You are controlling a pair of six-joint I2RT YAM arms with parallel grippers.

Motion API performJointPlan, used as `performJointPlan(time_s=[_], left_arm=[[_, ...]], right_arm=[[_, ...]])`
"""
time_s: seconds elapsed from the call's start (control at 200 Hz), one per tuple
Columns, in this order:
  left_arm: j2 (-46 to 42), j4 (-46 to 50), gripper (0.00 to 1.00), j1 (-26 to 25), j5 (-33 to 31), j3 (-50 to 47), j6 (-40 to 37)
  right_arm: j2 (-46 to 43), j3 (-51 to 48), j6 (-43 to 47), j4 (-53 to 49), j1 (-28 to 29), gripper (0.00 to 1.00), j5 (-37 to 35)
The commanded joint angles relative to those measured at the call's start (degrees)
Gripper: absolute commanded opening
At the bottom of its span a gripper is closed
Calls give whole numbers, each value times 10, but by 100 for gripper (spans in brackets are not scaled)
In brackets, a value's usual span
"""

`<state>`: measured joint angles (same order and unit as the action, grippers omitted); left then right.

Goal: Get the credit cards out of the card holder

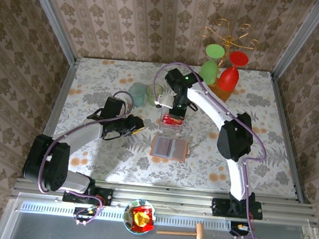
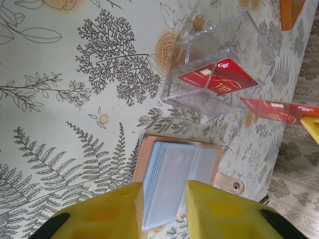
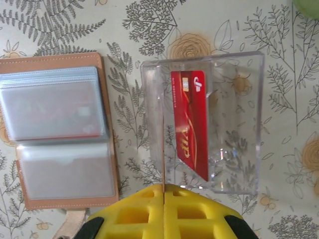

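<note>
Enclosure: wallpapered walls (image 1: 129, 20) on three sides, with a floral-print surface (image 1: 95, 79) beneath.

Landmark: the card holder (image 1: 169, 148) lay open and flat at mid-surface, grey-blue sleeves up and tan rim showing.

- Right arm (image 1: 217, 111) arched in from the holder's right, with its wrist pointing down just beyond it.
- Left arm (image 1: 79, 131) lay low and reached in from the holder's left.
- Green goblet (image 1: 212, 68) and red goblet (image 1: 231, 75) stood well beyond the holder, to its right.
- Clear box (image 1: 172, 121) sat just beyond the holder, apart from it, with a red credit card (image 3: 192, 124) lying inside.
- Right pincer (image 3: 163, 191) hung over the box, pads together, clamped on a second red card (image 2: 271, 109) held edge-on.
- Left pincer (image 2: 164, 199) hovered just left of the holder and aimed toward it, fingers apart.
</note>
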<state>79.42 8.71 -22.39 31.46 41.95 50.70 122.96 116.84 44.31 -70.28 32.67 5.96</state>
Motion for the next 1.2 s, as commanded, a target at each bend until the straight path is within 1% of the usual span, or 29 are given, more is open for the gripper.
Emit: performJointPlan(time_s=[0.0, 0.355, 0.705, 0.765, 0.835, 0.885, 0.965, 1.195], left_arm=[[-2, -7, 28, 7, -2, -6, -4], [9, -4, 28, 13, 3, 2, -2], [13, 1, 28, 14, 3, 6, 0], [12, 1, 28, 14, 2, 6, 2], [13, 0, 28, 14, 2, 6, 3], [12, -1, 28, 14, 2, 6, 4], [12, -1, 28, 14, 2, 6, 5], [19, -12, 28, 11, 11, 6, 10]], right_arm=[[29, 40, 26, -48, -6, 0, 4], [92, 115, 47, -83, -15, 0, 23], [124, 115, 47, -88, -16, 0, 40], [127, 113, 45, -86, -16, 4, 42], [127, 110, 42, -81, -16, 16, 39], [127, 111, 39, -79, -17, 19, 37], [121, 110, 35, -72, -17, 21, 35], [89, 77, 6, -25, -17, 21, 17]])
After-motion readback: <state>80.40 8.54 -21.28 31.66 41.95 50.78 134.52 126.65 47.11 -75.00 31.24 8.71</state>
